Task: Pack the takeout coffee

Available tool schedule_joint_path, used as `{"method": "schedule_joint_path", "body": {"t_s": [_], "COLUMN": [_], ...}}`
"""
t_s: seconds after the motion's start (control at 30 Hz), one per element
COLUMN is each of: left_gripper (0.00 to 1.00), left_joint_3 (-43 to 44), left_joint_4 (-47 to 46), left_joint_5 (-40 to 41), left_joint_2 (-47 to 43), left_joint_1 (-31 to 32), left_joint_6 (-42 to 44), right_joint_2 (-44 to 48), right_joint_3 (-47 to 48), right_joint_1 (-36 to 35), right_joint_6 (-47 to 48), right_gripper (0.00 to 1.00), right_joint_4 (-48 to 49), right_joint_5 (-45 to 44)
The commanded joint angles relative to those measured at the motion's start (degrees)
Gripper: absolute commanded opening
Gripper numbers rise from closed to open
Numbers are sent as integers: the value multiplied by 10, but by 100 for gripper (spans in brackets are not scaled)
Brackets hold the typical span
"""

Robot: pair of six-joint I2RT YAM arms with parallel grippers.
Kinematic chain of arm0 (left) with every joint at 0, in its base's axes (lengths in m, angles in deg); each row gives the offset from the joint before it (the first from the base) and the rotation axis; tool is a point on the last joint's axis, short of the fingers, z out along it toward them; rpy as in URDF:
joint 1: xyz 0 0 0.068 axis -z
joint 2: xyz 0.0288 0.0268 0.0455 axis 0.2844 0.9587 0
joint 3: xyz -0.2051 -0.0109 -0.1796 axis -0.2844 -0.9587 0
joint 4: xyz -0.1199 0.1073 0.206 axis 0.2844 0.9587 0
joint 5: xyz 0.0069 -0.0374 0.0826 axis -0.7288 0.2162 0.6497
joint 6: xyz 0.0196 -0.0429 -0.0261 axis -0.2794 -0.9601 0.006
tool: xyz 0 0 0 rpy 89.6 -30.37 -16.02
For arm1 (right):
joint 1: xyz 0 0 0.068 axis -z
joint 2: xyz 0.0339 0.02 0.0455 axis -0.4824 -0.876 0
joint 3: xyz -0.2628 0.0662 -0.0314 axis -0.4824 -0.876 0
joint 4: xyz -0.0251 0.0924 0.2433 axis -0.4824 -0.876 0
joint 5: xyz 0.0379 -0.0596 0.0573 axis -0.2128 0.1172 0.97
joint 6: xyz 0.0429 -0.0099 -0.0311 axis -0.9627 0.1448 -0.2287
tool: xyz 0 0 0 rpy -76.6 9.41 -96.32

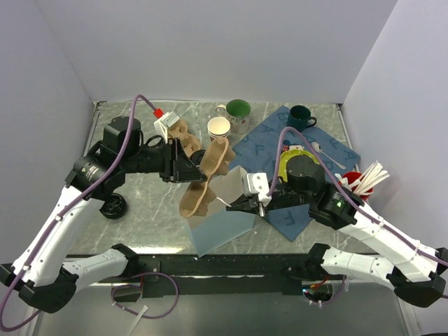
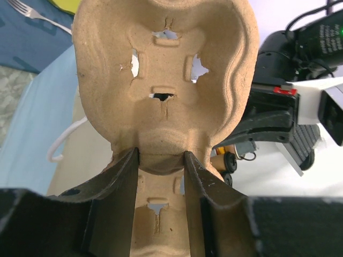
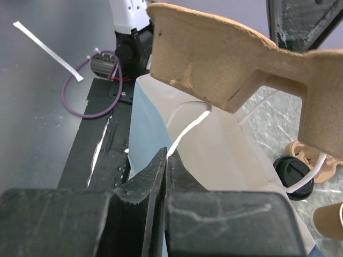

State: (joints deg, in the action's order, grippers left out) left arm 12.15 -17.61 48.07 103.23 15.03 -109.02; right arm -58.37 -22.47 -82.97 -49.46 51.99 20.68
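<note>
My left gripper [image 1: 190,162] is shut on a brown pulp cup carrier [image 1: 206,178] and holds it tilted above the mouth of a light blue paper bag [image 1: 222,229]. In the left wrist view the jaws pinch the carrier's [image 2: 163,69] middle ridge. My right gripper [image 1: 246,205] is shut on the bag's white handle; in the right wrist view [image 3: 167,155] the bag [image 3: 147,134] is held open under the carrier [image 3: 225,59]. The takeout coffee [image 1: 113,206], seen by its black lid, stands on the table at the left, apart from both grippers. It also shows in the right wrist view [image 3: 293,172].
A second pulp carrier [image 1: 180,131], a stack of lidless brown cups [image 1: 219,129] and two green mugs [image 1: 238,110] [image 1: 301,116] stand at the back. A blue cloth [image 1: 329,150] with a yellow-green plate [image 1: 285,159] and a red holder of white cutlery [image 1: 358,183] lies at the right.
</note>
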Motion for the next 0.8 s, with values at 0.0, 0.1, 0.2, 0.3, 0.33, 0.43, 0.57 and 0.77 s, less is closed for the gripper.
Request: {"method": "schedule_joint_path", "body": {"t_s": [0.0,0.1,0.2,0.3,0.33,0.43,0.57,0.77], "left_gripper": [14,14,13,14,14,14,14,15], "left_joint_3": [1,9,27,27,22,19,22,30], "left_joint_4": [-8,14,40,37,34,30,30,38], "left_joint_5": [21,32,48,55,57,61,69,94], "left_joint_2": [-2,7,21,20,18,16,20,24], "left_joint_1": [6,7,13,19,21,29,40,66], "left_joint_6": [24,42,61,68,68,70,82,111], "right_joint_2": [20,27,32,35,35,38,46,44], "right_joint_3": [-12,-20,-27,-34,-34,-34,-43,-41], "right_joint_1": [-4,-4,-4,-5,-4,-4,-4,-5], "right_joint_6": [17,18,16,17,19,26,29,16], "right_gripper": [0,0,0,0,0,0,0,0], "right_joint_4": [26,28,36,44,41,37,38,48], "right_joint_5": [3,10,23,32,35,43,42,36]}}
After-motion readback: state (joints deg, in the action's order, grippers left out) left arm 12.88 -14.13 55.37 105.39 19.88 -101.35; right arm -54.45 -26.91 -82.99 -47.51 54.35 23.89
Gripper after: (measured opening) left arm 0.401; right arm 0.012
